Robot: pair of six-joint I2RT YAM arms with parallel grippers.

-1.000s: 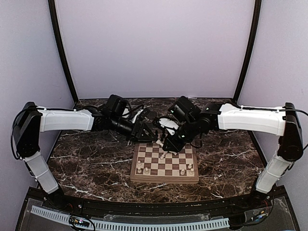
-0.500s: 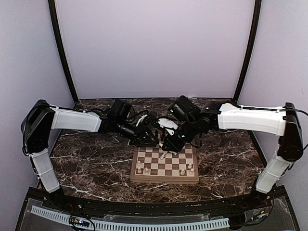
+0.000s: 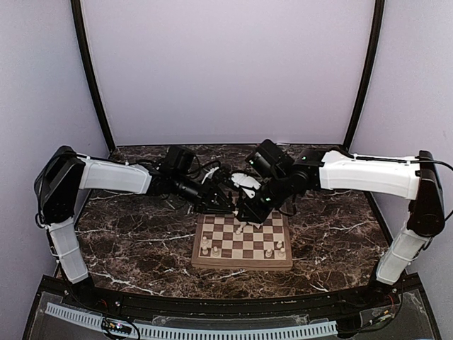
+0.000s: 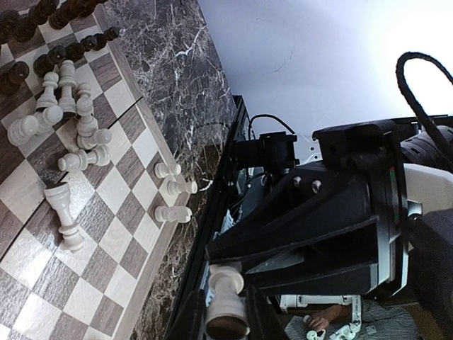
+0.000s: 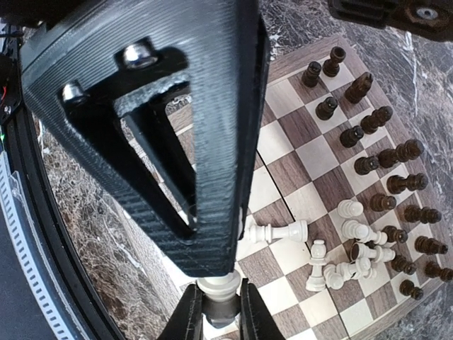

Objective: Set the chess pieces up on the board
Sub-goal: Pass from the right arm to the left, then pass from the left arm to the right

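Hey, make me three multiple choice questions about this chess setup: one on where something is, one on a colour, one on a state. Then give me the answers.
1. Where do the dark pieces stand?
A. in rows along one edge of the board
B. scattered on the marble
C. stacked in a dish

2. What colour is the chess piece held in the right gripper?
A. dark brown
B. cream-white
C. red

3. How is the loose white piece closest to that gripper in its wrist view?
A. upright
B. lying on its side
C. lifted off the board

Answers: 1 A, the right wrist view shows them ranked along one edge. 2 B, a pale piece sits between the fingers. 3 B, it lies flat on the squares.
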